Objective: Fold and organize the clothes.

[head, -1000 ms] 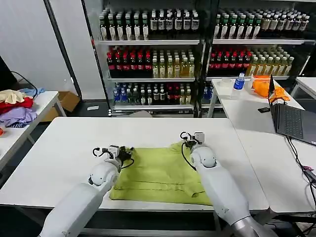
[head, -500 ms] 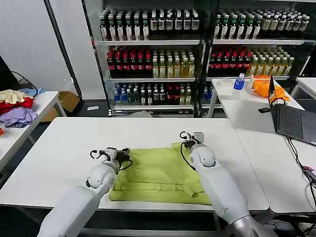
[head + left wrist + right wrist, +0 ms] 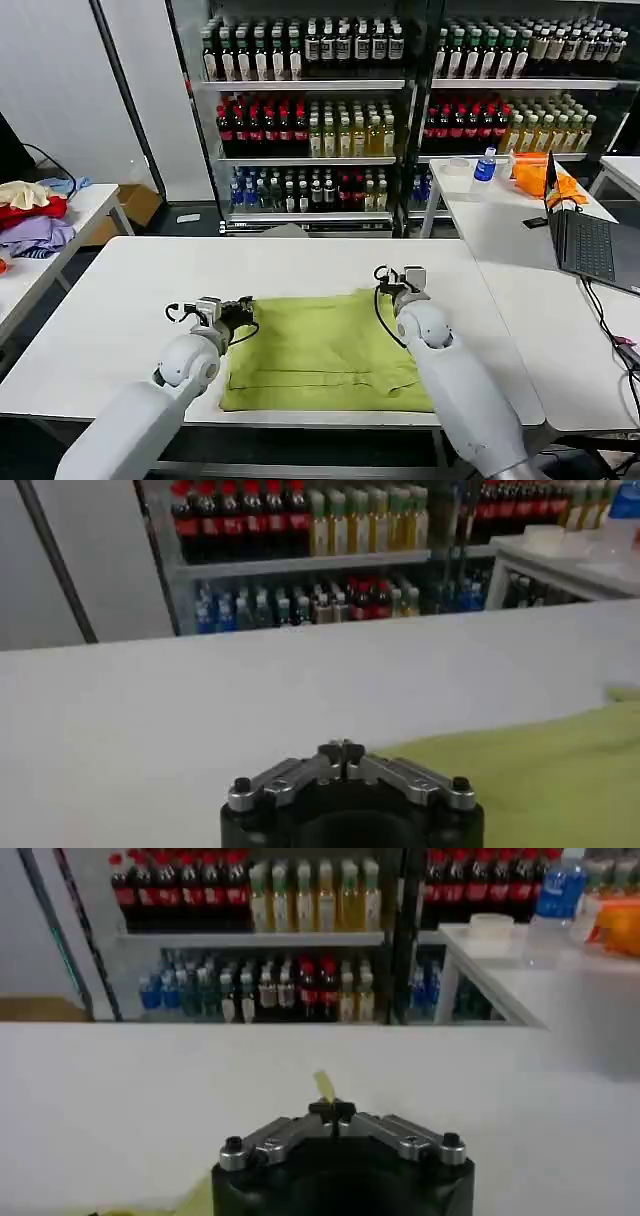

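Two grippers sit at the far corners of the T-shirt, whose far edge is lifted off the white table. Left gripper pinching its far-left corner; right gripper at far-right corner, pinching a bit of fabric.

The T-shirt is a plain yellow-green with no pattern showing, and the same colour shows as a flat patch in the left wrist view and as a small sliver above the right gripper's tips. It lies on a white table. Both arms are white with black cabling, and the left gripper and right gripper have grey metal fingers on black bodies. Behind, the shelves hold bottles in rows of dark brown, red, pale yellow and blue. On the side table at the right lie a bright orange cloth and a dark grey laptop; at the left sits a heap of red, cream and lavender clothes.
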Motion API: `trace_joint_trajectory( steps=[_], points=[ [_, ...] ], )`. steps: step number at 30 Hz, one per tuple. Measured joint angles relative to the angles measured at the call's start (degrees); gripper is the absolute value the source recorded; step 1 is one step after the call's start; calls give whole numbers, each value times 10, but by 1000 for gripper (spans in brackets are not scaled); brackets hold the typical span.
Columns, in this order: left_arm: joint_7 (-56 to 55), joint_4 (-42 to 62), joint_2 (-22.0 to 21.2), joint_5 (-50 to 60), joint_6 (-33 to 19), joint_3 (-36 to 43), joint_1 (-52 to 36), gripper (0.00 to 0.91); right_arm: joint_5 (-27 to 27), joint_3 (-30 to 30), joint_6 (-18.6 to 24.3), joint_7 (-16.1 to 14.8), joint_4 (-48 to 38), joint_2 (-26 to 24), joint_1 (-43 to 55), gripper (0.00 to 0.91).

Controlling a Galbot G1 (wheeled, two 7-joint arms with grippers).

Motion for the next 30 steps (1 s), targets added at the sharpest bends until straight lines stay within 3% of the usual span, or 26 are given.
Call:
trace_joint_trajectory(
  steps=[14, 30],
  points=[
    [5, -108, 44, 6, -5, -42, 80, 20, -14, 56, -3, -9, 177, -49, -145, 0],
    [17, -161, 68, 43, -6, -60, 184, 20, -27, 130, -4, -17, 305, -55, -306, 0]
  ],
)
